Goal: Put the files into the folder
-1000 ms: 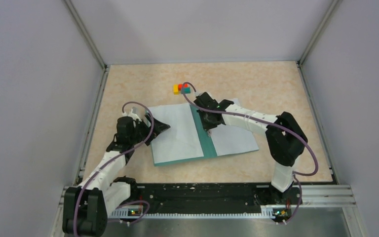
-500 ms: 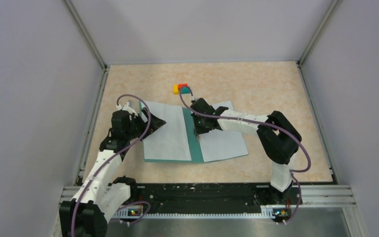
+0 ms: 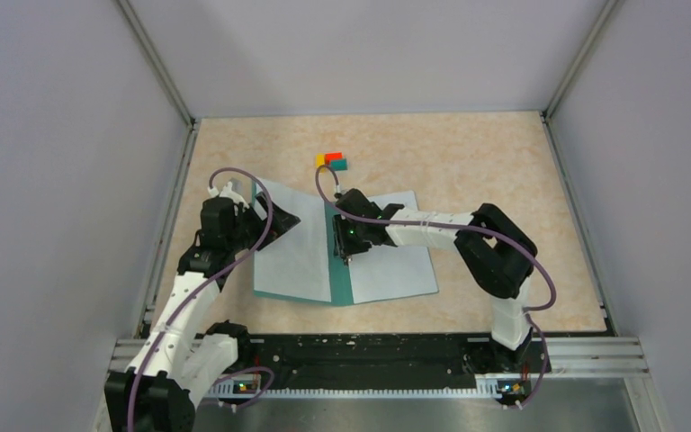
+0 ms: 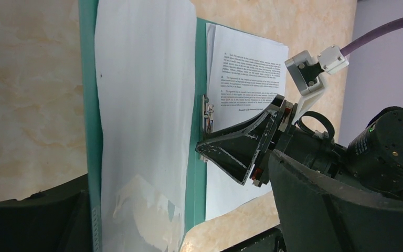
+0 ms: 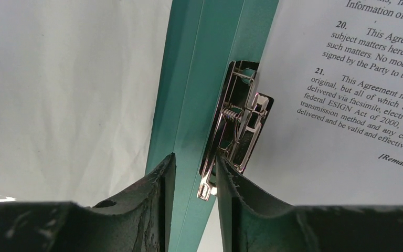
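Observation:
The teal folder [image 3: 339,281] lies open on the table, also showing in the left wrist view as a teal cover [image 4: 89,105] and in the right wrist view as a spine [image 5: 199,63]. A blank white sheet [image 3: 292,252] covers its left half. A printed file [image 3: 394,256] lies on its right half, its edge under the metal clip [image 5: 239,126]. My right gripper [image 5: 194,163] points down on the spine, jaws slightly apart, the clip's lever tip against its right finger. My left gripper [image 3: 277,220] is wide open around the left half's raised left side, propping it up.
Small yellow, red and teal blocks [image 3: 331,162] sit just beyond the folder. Grey walls enclose the table on three sides, and a metal rail [image 3: 576,346] runs along the near edge by the arm bases.
The folder slid left and toward the near edge along with my right gripper, turning squarer. The right jaws went from shut to slightly apart. My left gripper shifted a little left.

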`<move>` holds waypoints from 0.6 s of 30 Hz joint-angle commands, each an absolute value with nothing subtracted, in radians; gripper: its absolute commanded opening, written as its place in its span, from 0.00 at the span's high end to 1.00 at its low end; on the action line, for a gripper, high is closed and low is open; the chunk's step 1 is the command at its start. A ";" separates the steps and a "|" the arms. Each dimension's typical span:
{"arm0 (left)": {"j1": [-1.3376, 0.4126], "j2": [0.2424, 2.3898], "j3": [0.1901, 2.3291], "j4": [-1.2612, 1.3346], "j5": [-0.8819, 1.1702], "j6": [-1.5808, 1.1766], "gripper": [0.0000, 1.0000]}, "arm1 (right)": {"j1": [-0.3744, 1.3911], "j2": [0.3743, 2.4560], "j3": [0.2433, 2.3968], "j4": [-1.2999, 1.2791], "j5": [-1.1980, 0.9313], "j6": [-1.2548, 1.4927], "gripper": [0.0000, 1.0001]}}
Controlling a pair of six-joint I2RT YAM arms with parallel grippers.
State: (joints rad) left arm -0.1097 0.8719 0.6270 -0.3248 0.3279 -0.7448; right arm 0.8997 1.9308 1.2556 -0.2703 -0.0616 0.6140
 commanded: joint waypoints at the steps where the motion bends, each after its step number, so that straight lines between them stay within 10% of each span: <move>1: -0.113 0.842 0.660 -0.311 0.329 -0.733 0.09 | 0.915 1.950 1.278 -0.236 -0.066 0.629 0.66; 18: -0.259 0.927 0.852 -0.293 0.369 -0.756 0.02 | 0.771 1.573 1.258 -0.361 0.040 0.557 0.48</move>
State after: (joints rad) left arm -0.2012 0.8989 0.7811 -0.3519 0.3672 -0.7425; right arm 0.8207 1.7016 1.2568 -0.3202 -0.0254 0.5972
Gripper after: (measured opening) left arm 0.982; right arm 0.498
